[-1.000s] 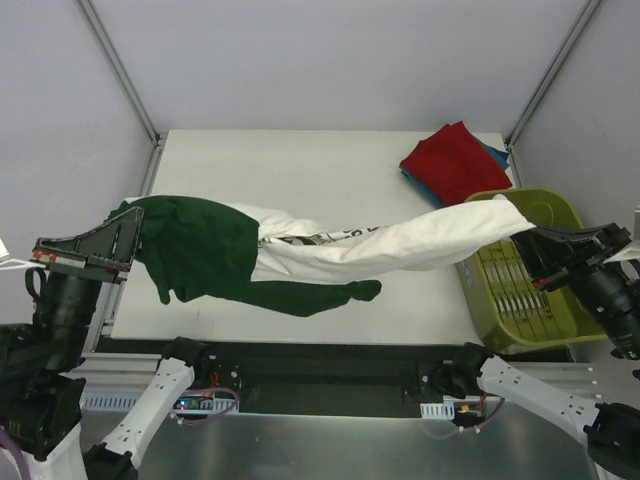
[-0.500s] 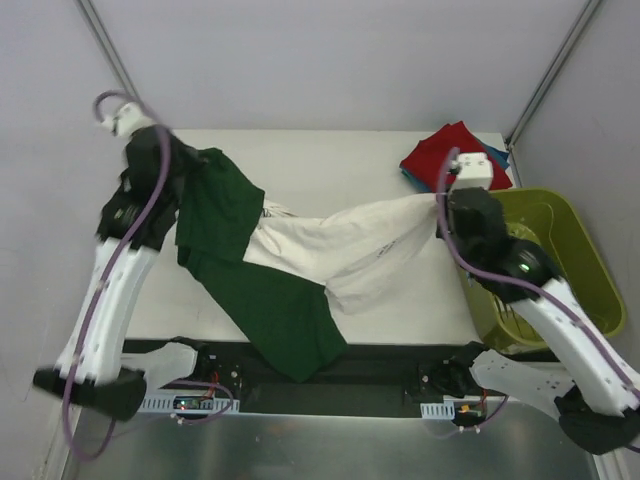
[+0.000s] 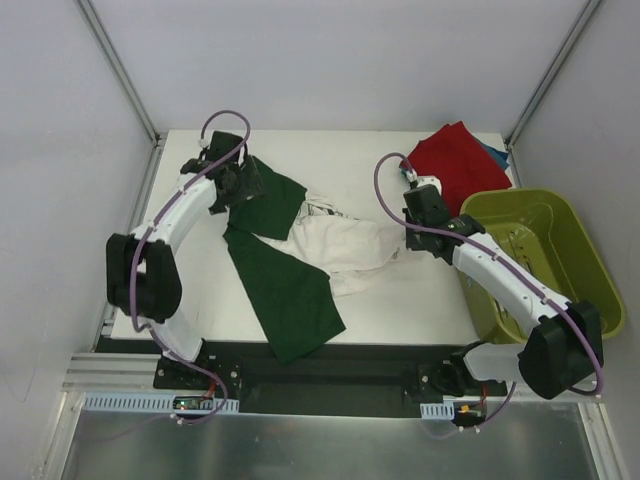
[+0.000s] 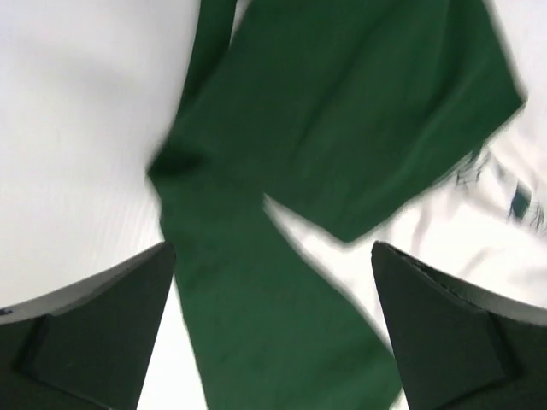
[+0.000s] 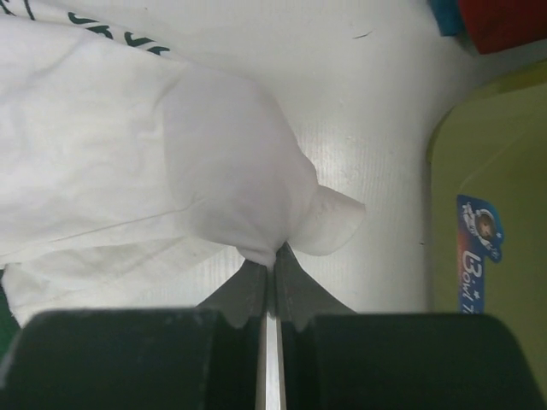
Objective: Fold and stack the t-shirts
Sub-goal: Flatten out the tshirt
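In the top view, the cream-white t-shirt (image 3: 345, 245) is seen bunched on the counter (image 3: 330, 160) between the two arms. One dark green sleeve (image 3: 290, 300) is trailed toward the near edge. The left hand (image 3: 245, 186) is placed over the other green sleeve (image 3: 275, 200) at the far left, and the right hand (image 3: 408, 243) is set at the shirt's right end. A folded red t-shirt (image 3: 455, 160) is stacked on a teal-blue one (image 3: 498, 154) in the far right corner, beside the olive-green basket (image 3: 545, 250). Laying-out is judged to be the step in hand, and the cloth must be flattened before any fold is made.

In the left wrist view, the fingers (image 4: 94, 333) are spread wide and nothing is held. Green sleeve cloth is seen below and between them.

In the right wrist view, the fingers (image 5: 248, 295) are pressed together on a pinch of the white hem. The basket is seen just to the right.
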Available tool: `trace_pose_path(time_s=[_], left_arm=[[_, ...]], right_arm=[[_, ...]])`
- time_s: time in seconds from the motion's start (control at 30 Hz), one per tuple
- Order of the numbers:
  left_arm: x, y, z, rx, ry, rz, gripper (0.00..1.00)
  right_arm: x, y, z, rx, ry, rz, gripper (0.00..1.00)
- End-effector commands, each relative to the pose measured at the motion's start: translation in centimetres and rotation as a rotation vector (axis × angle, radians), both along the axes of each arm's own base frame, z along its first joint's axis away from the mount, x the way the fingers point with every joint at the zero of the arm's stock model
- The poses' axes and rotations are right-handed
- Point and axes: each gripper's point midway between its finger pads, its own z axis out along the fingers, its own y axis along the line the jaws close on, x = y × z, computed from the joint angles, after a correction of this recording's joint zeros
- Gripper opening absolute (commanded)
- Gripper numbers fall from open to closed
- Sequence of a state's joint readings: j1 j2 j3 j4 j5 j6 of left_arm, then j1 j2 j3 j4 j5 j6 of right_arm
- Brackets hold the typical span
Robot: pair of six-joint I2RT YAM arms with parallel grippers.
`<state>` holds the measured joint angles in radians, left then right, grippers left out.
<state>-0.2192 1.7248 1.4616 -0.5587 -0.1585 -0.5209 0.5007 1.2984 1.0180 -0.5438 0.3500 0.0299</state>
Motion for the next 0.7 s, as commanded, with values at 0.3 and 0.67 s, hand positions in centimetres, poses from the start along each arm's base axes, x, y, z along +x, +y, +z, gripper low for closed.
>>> trace_pose_path(time_s=[0.3,0.67], left_arm=[[-30.8,-8.1,-8.5,-0.369,0.324,-0.091,0.99],[-37.1,-11.1,-10.1,-0.313,0.489,-0.197,0.77]], right_arm=[[-0.7,1.3,-2.6,0.086,0.032,0.008,0.01],[-1.2,1.5,-3.7,0.099,0.055,0.019,0.01]])
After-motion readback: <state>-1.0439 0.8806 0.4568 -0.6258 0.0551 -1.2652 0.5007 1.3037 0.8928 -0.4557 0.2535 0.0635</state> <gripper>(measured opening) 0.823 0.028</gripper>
